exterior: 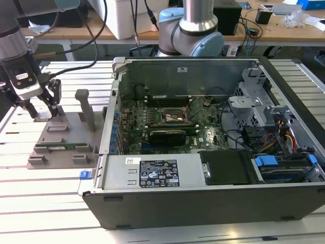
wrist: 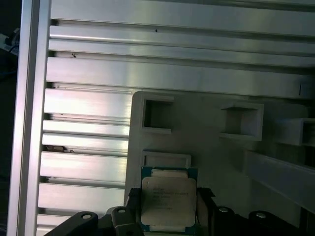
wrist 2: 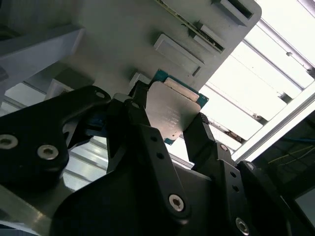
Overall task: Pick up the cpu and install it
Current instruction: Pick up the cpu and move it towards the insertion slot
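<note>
Spreading across the foreground of the exterior view, a ribbed aluminium table [exterior: 51, 203] carries an open computer case [exterior: 203, 203] with its motherboard [exterior: 203, 134] exposed. Toward the exterior view's left lies a grey fixture tray [exterior: 66, 134], and the gripper [exterior: 41, 107] hangs low over it. Behind stand the arm's base [exterior: 190, 28] and a wooden bench [exterior: 284, 31] strewn with cables. In both wrist views the cpu [wrist 2: 170, 115] [wrist: 169, 199] sits between the black fingers [wrist 2: 197, 135] over the tray. The fingers are narrowed to its width and press its opposite edges. It is clear of the tray.
</note>
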Robot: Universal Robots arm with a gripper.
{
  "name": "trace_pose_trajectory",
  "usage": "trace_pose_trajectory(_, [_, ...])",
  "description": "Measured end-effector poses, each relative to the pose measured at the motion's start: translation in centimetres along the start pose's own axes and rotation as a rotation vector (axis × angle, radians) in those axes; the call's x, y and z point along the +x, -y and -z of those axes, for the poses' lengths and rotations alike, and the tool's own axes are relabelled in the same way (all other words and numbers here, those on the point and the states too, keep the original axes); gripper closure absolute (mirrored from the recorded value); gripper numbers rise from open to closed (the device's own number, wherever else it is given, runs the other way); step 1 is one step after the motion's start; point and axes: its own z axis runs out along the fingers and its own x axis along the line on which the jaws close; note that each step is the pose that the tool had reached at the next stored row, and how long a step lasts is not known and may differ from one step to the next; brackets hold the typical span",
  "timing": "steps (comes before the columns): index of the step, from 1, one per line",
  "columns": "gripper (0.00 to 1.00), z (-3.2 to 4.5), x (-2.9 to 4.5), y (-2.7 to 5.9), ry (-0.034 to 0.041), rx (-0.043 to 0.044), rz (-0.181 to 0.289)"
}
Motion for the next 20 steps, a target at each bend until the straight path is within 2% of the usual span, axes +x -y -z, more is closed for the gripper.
trace_pose_trajectory(13, [0.46, 1.64, 0.00, -0.05, 0.0000, 0.0006, 0.000])
trace_pose_trajectory(20, [0.46, 3.08, 0.01, -0.07, 0.0000, 0.0006, 0.000])
